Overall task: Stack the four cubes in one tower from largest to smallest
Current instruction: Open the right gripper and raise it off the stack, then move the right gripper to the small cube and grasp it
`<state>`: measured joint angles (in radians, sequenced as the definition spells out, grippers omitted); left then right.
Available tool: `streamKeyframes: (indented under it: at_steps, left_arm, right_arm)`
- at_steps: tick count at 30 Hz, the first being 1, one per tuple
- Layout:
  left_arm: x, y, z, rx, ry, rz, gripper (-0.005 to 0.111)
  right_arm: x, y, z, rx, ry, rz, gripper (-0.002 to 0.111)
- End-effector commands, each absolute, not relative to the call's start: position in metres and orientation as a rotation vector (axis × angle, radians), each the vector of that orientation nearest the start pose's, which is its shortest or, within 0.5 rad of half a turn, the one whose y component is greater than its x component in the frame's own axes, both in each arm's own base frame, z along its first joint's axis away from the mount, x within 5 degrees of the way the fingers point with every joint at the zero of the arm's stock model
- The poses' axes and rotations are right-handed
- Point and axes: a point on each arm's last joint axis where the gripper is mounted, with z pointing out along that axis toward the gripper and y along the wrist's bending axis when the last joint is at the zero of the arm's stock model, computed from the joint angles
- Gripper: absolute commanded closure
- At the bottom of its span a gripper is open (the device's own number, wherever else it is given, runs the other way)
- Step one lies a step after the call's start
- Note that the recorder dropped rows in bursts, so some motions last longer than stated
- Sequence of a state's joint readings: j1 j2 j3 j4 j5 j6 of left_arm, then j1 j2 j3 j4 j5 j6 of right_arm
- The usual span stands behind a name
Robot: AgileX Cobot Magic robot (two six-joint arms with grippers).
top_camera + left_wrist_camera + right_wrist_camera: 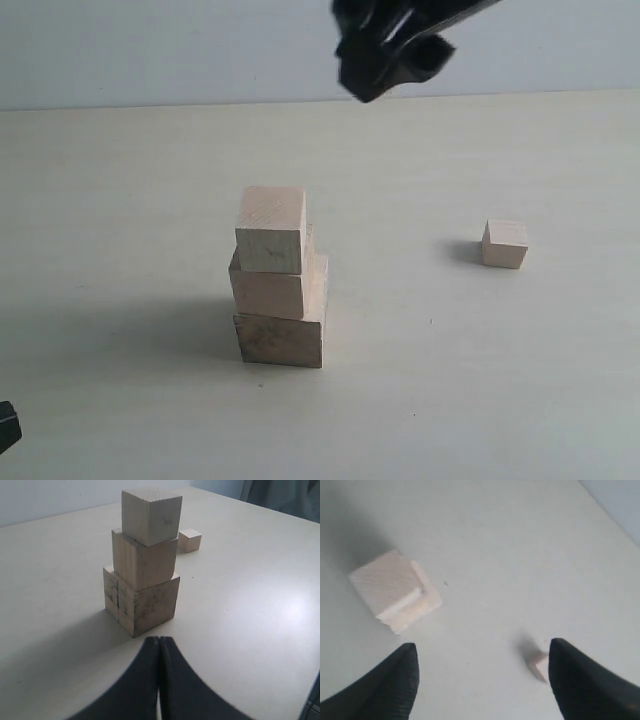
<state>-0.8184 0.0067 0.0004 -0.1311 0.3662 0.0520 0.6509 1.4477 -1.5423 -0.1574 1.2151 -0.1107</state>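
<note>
Nearest, the left gripper (159, 645) has its jaws pressed together on nothing. The tower (142, 575) of three cubes stands just ahead of its tips, not touching them. Beyond it and to the right, the smallest cube (504, 244) sits alone on the table (120, 200). Farthest back, the right gripper (482, 647) hangs high, jaws spread and empty. The smallest cube lies below, seemingly beside one finger, though it is blurred there.

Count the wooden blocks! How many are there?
4. Three pale wooden cubes form a tower: largest at the bottom, middle one on it, smaller one on top. The smallest cube sits alone, apart from it. None seems hidden.
</note>
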Motion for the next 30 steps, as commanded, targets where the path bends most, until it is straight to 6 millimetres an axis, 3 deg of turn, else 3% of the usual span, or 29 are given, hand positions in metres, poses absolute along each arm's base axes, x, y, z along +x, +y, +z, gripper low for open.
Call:
streamKeyframes:
  at_steps: [1, 4, 8, 16, 21, 30]
  left_arm:
    - [0.033, -0.042, 0.181, 0.717, 1.749, -0.662, 0.107]
    - [0.033, -0.042, 0.181, 0.717, 1.749, -0.662, 0.107]
    - [0.033, -0.042, 0.181, 0.717, 1.749, -0.662, 0.107]
    - [0.033, -0.042, 0.181, 0.717, 1.749, -0.662, 0.107]
    - [0.033, -0.042, 0.181, 0.717, 1.749, -0.662, 0.107]
    - [0.033, -0.042, 0.181, 0.717, 1.749, -0.662, 0.107]
  right_arm:
    - [0.248, 0.115, 0.366, -0.460, 2.625, -0.115, 0.041]
    - [0.258, 0.098, 0.336, -0.283, 2.669, -0.108, 0.041]
    - [0.279, 0.090, 0.297, -0.099, 2.720, -0.072, 0.041]
    - [0.333, 0.070, 0.214, 0.182, 2.842, -0.077, 0.041]
    - [0.348, 0.054, 0.187, 0.378, 2.842, -0.069, 0.041]
    - [0.363, 0.040, 0.157, 0.472, 2.825, -0.068, 0.041]
